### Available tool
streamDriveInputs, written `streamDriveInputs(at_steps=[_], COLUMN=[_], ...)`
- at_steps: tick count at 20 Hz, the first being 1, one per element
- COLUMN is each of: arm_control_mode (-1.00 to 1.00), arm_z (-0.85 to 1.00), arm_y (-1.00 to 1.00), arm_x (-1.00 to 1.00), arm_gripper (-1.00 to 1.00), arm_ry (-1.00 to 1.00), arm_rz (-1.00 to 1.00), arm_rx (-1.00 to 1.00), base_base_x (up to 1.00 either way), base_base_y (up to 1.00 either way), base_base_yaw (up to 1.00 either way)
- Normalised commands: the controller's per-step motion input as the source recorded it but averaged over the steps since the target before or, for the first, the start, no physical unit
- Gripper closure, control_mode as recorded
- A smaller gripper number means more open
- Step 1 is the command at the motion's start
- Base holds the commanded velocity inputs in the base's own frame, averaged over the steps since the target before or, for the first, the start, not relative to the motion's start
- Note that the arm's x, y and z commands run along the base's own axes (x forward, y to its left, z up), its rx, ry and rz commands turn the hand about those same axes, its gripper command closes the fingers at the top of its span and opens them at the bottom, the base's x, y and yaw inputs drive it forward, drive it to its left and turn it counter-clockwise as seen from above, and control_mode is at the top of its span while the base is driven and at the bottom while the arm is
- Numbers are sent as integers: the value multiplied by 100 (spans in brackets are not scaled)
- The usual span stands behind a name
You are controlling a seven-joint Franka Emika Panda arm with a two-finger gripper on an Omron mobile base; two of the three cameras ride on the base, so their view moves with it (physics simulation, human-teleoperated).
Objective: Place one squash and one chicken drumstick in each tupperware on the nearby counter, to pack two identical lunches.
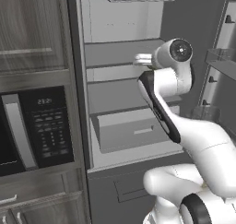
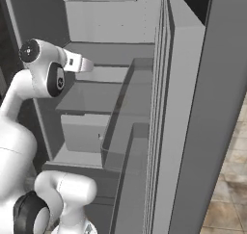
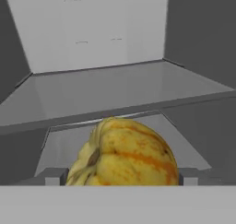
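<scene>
A yellow-orange squash [image 3: 126, 154] with orange streaks sits right in front of the hand camera, between my gripper's two fingers. My gripper [image 3: 120, 174] is shut on it, with the grey finger pads [image 3: 51, 176] pressed against its sides. Beyond it lies a bare grey fridge shelf [image 3: 115, 89]. In the base views my arm reaches into the open fridge, and the hand [image 1: 144, 59] [image 2: 79, 63] is level with an upper shelf. The chicken drumstick, the tupperware and the counter are out of view.
The fridge interior has several grey shelves and a drawer [image 1: 131, 131] low down. Its open door [image 2: 183, 108] with clear bins [image 2: 128, 127] stands close on the right. A black microwave [image 1: 37, 126] and wooden cabinets [image 1: 32, 29] are on the left.
</scene>
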Motion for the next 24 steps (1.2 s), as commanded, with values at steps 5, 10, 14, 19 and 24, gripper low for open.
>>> streamDriveInputs(at_steps=[5,10,14,19,24], arm_control_mode=[100,100,100,100,100], arm_z=[0,0,0,0,0], arm_y=[0,0,0,0,0], arm_x=[0,0,0,0,0], arm_gripper=[100,100,100,100,100], arm_ry=[0,0,0,0,0], arm_rz=[0,0,0,0,0], arm_rx=[0,0,0,0,0], base_base_x=[-100,-87,-27,-25,-16], base_base_y=[0,16,67,98,100], base_base_yaw=[0,0,0,0,0])
